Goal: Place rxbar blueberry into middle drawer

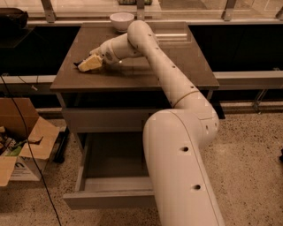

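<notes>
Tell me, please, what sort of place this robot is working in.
Probably an office or lab test area: speckled terrazzo floor, a glass railing behind the drawer cabinet, and an open cardboard box beside it. The gripper is low over the cabinet top's left side.

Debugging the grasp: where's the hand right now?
Camera view: the hand sits low over the cabinet top's left side, nearer the camera than the white bowl, with the open drawer below.

Lab-like workspace: speckled floor (250, 145), cardboard box (27, 142), drawer cabinet (194, 66), claw (85, 65) over its top.
</notes>
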